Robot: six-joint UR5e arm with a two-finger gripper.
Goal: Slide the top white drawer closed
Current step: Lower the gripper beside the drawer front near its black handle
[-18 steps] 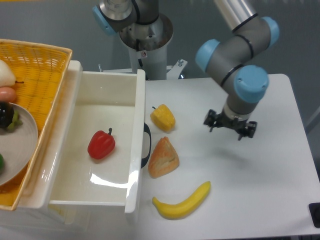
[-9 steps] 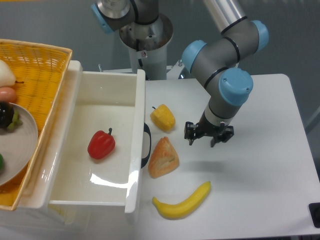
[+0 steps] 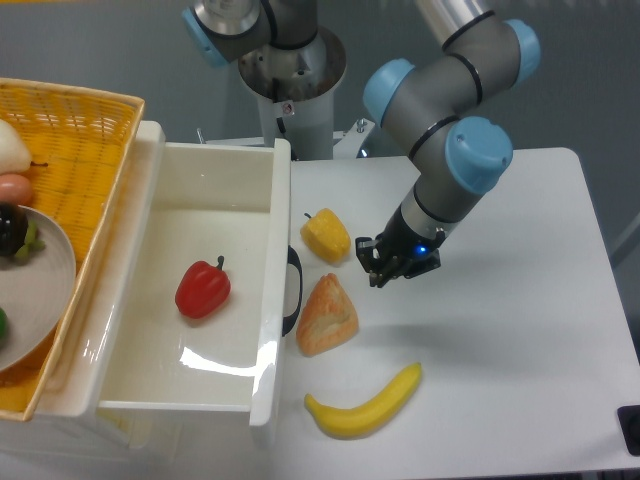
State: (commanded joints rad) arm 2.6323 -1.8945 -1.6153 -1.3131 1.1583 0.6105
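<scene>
The top white drawer stands pulled open to the right, a deep glossy box with a curved black handle on its front. A red bell pepper lies inside it. My gripper hangs low over the table right of the drawer front, just right of the yellow pepper and the orange wedge, apart from the handle. Its short black fingers look close together and hold nothing.
A yellow wicker basket with a grey plate and fruit stands on the cabinet at left. A banana lies on the white table near the front edge. The arm's base stands behind the drawer.
My gripper has moved left and slightly down across the table, from the right middle to just right of the yellow pepper and orange wedge, and has turned. The drawer has not moved.
</scene>
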